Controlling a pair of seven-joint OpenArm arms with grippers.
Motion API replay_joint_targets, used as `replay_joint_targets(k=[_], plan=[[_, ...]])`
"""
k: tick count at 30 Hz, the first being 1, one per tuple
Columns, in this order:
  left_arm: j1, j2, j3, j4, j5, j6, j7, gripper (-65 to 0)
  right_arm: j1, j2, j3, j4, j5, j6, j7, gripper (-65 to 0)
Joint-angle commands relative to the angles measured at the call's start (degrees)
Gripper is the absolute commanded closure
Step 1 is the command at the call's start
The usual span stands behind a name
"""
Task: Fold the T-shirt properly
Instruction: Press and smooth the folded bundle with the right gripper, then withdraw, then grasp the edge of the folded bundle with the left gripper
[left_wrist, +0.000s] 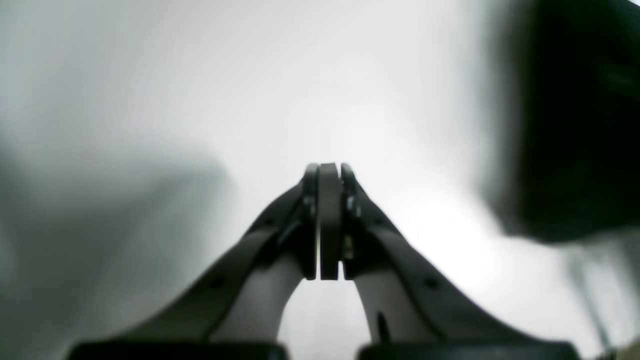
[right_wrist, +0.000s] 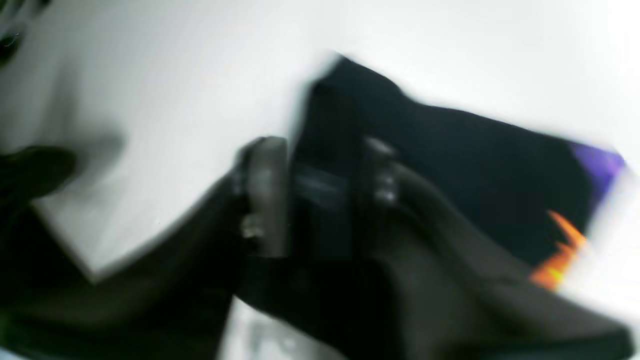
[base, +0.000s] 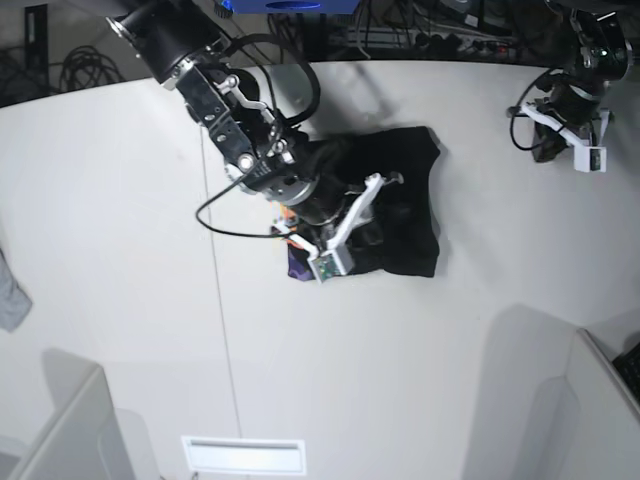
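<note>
The black T-shirt (base: 405, 170) lies bunched and partly folded in the middle of the white table (base: 120, 200). A bit of its purple and orange print (base: 293, 262) shows at its near left edge. My right gripper (base: 372, 222) reaches over the T-shirt from the left. In the blurred right wrist view, my right gripper (right_wrist: 322, 190) is closing its jaws on a fold of the black T-shirt (right_wrist: 475, 165), and the print (right_wrist: 560, 250) shows at the right. My left gripper (left_wrist: 329, 172) is shut with nothing in it, above bare table at the far right.
A small grey cloth (base: 10, 290) lies at the table's left edge. Cables and gear (base: 420, 30) run behind the back edge. Pale partitions (base: 60, 420) stand at both near corners. A dark blurred shape (left_wrist: 575, 125) fills the right of the left wrist view.
</note>
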Motion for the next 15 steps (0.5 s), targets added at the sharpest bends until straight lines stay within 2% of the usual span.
replay_joint_targets(k=[1,2,9,13,14,15], plan=[[0.20,-0.23,0.71,1.70,-0.67,-0.56,-1.21,0.0,-0.01,-0.06,2.30,1.15,0.22,0.39,1.27,-4.8],[-0.15,0.30,1.76,2.05,-0.67,-0.74,-1.21,0.0,-1.16,0.29,5.02,1.23,0.31,0.48,1.27,0.0],[-3.58,4.08,6.42,1.96,-0.67,-0.82,-1.21,0.0,-10.30,0.73,21.90,5.01,0.22,0.57,1.27,0.0],[-6.39,4.34,10.99,1.87,-0.67,-0.82,-1.21,0.0,-13.37,1.88,27.18,6.51,0.22,0.65,1.27,0.0],[-6.83,4.43,11.79,1.87,-0.67,-0.82,-1.21,-2.8,-13.90,2.49,27.61,6.86,0.22,0.65,1.27,0.0],[-7.27,4.52,12.49,1.87,-0.67,-0.82,-1.21,-10.9,-14.43,2.84,27.70,6.95,0.22,0.65,1.27,0.0]])
